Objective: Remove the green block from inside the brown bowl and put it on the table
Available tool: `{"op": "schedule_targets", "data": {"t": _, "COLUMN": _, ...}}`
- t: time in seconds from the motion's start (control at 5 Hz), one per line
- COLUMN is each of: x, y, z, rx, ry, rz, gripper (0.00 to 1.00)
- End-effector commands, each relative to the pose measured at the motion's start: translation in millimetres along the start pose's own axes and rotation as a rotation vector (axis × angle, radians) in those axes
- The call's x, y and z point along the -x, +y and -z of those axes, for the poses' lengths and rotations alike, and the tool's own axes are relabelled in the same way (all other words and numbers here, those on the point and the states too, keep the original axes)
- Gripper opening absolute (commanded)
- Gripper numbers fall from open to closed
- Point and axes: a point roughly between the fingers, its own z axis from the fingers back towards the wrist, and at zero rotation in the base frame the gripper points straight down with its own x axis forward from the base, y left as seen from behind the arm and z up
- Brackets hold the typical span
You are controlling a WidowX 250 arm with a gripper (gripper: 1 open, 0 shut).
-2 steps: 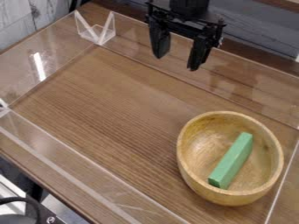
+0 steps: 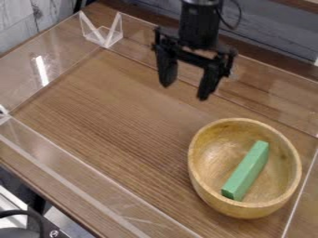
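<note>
Green block still inside the bowl, gripper open above the table.

Camera view: a small, bright green rectangular bar, the green block, is seen lying slantwise inside the round, light tan wooden bowl with a thick rim, the brown bowl, which is set at the right near corner of the flat brown wood-grain table. Low clear acrylic walls are seen edging the surface. The black gripper is held pointing down over the far middle of the table, well apart from the bowl, its two dark fingers spread wide with nothing between them.
</note>
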Motion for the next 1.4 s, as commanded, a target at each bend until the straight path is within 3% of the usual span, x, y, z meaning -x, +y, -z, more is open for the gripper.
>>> {"op": "schedule_targets", "data": {"t": 0.0, "x": 8.3, "y": -23.1, "z": -20.2, "rx": 0.011, "ry": -0.087, "rz": 0.021, "gripper": 1.00}}
{"op": "schedule_targets", "data": {"t": 0.4, "x": 15.7, "y": -38.7, "z": -15.4, "rx": 0.019, "ry": -0.081, "rz": 0.037, "gripper": 1.00}}
{"op": "schedule_targets", "data": {"t": 1.2, "x": 30.9, "y": -86.3, "z": -5.8, "rx": 0.035, "ry": -0.133, "rz": 0.101, "gripper": 1.00}}
